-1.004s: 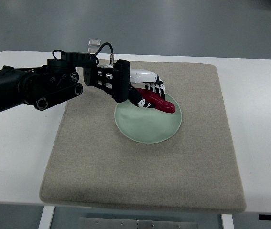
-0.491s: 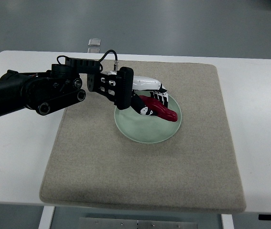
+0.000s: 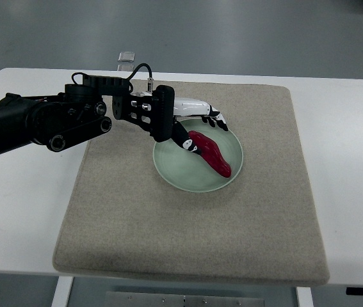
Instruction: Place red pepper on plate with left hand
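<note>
A red pepper [image 3: 212, 153] lies slantwise inside the pale green plate [image 3: 181, 174] near the middle of the mat. My left hand [image 3: 197, 125] hovers over the plate's far left rim, its white and black fingers [image 3: 214, 118] spread above the pepper's upper end. The thumb tip sits close to that end of the pepper; I cannot tell whether it still touches. The black left arm [image 3: 47, 120] reaches in from the picture's left edge. No right arm shows.
A beige mat [image 3: 194, 256] covers most of the white table [image 3: 347, 166]. A small clear clip-like piece [image 3: 125, 59] sits at the table's far edge behind the arm.
The pepper has dropped from the fingers into the plate and now lies lower. The hand's fingers have spread and lifted slightly back toward the plate's far rim.
</note>
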